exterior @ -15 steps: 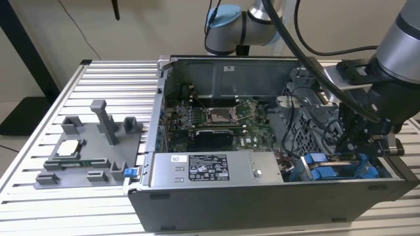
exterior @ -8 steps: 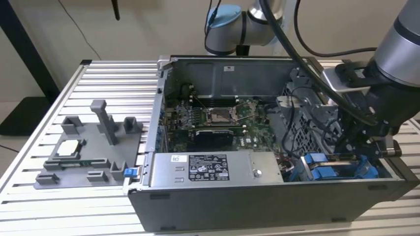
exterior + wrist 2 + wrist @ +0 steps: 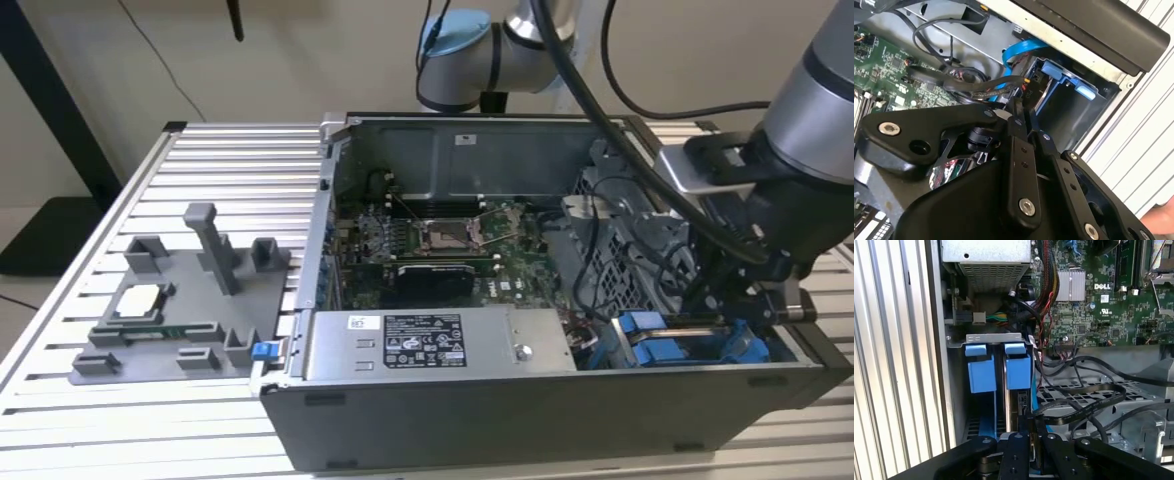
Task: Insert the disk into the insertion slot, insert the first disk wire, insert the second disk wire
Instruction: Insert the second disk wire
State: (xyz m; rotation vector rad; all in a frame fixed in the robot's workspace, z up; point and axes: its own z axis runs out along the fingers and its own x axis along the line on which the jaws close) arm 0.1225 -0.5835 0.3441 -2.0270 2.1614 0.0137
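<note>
The disk sits upright in the insertion slot (image 3: 994, 338) at the case's near corner; its blue carrier (image 3: 1018, 372) stands beside a second blue tab (image 3: 981, 374). In the exterior view the blue carrier parts (image 3: 663, 350) lie at the case's front on the exterior view's right, with my gripper (image 3: 731, 322) lowered straight onto them. In the first wrist view my gripper (image 3: 1034, 436) stands at the disk's end, its fingers close together on a black disk wire (image 3: 1074, 409) that runs off over the perforated cage. In the second wrist view the fingertips (image 3: 1015, 111) meet beside the blue-framed bay (image 3: 1056, 71).
The silver power-supply box (image 3: 441, 340) lies along the case's front wall. The motherboard (image 3: 441, 235) fills the case floor, and loose black cables (image 3: 1094, 365) cross the perforated cage (image 3: 1074, 397). A grey fixture with parts (image 3: 180, 310) stands on the slatted table on the exterior view's left.
</note>
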